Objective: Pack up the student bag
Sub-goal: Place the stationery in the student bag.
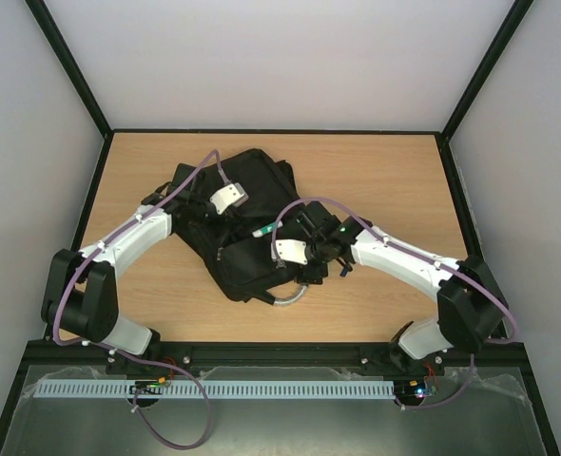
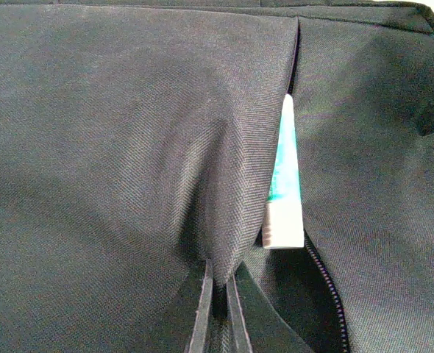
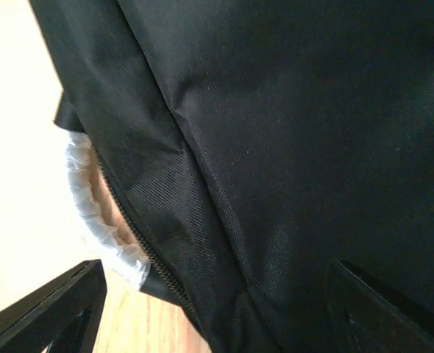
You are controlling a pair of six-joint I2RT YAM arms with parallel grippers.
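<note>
The student bag [image 1: 247, 252], a large black backpack, lies flat in the middle of the table. My left gripper [image 1: 212, 217] is shut on a fold of the bag's pocket flap [image 2: 224, 220], its jaws [image 2: 218, 294] pinching the fabric and lifting it. A white and teal pen-like item [image 2: 283, 184] sticks out of the open zip pocket; it also shows in the top view [image 1: 259, 231]. My right gripper [image 1: 309, 266] hovers open over the bag's lower part [image 3: 276, 147], its fingers [image 3: 48, 312] spread wide and holding nothing. The grey top handle [image 3: 92, 206] loops out beside it.
The wooden table [image 1: 385, 180] is walled by a black frame and white panels. The grey handle [image 1: 290, 296] pokes out of the bag's near edge. Purple cables run along both arms. The pocket's zip [image 2: 327, 294] runs to the right of my left fingers.
</note>
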